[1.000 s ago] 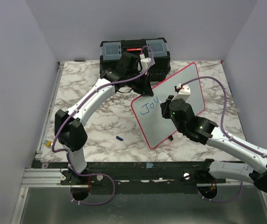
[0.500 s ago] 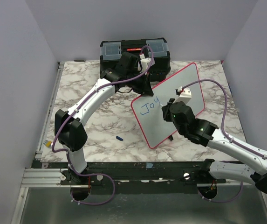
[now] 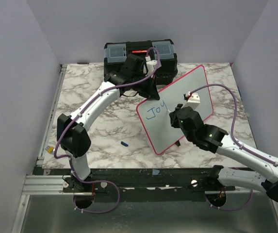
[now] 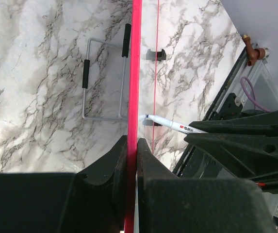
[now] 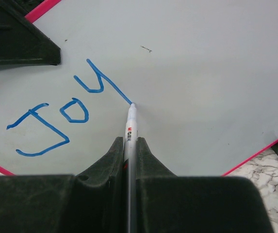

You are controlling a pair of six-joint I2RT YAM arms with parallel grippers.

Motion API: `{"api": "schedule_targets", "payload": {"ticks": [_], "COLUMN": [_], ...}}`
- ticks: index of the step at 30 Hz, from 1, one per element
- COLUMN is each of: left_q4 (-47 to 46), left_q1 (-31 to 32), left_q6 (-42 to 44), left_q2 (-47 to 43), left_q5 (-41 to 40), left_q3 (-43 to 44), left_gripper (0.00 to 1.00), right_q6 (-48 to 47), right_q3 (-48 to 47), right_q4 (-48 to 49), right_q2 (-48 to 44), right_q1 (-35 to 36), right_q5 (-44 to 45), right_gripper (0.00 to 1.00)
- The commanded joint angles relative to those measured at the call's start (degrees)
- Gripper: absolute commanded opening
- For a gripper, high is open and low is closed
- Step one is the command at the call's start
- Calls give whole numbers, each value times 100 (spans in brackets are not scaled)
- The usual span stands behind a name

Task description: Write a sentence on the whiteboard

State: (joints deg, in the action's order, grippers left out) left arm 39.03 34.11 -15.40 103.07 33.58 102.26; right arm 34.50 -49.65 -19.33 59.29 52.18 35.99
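The whiteboard (image 3: 154,131) stands tilted on the marble table, white with a red-pink rim. "JOY" (image 5: 56,116) is written on it in blue. My left gripper (image 4: 132,141) is shut on the board's rim (image 4: 136,73) at its far left edge, seen as left gripper (image 3: 151,91) from above. My right gripper (image 5: 131,140) is shut on a white marker (image 5: 130,124). The marker's tip touches the board at the end of the Y's long stroke. From above, the right gripper (image 3: 174,115) hovers over the board's middle. The left wrist view also shows the marker (image 4: 170,124) against the board.
A black toolbox (image 3: 139,51) sits at the back edge behind the left arm. A small blue cap (image 3: 124,143) lies on the marble table (image 3: 95,131) near the front left. The board's wire stand (image 4: 102,82) rests on the table behind it. Walls close in both sides.
My right gripper has slid a little down and to the right across the board with the marker. The left arm and the board have stayed still.
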Motion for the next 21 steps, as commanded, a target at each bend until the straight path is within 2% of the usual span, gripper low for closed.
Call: {"api": "schedule_targets", "payload": {"ticks": [1,10,21], "left_q4": [243,250,218], "left_q1": [219,219,213], "left_q6": [160,195,204], "left_q2": [-138,-188,-188], "left_q5": [41,17,17], "left_q3": [59,1,-31], "left_gripper": [0,0,0], "right_q6": [99,25,-50], "right_q3": [122,37,-155], "right_q4": [-83,175,120], "right_q2": [109,53,88], "right_q1": [2,6,2], "right_q5": [-503,-828,-745], "right_gripper": [1,1,1]}}
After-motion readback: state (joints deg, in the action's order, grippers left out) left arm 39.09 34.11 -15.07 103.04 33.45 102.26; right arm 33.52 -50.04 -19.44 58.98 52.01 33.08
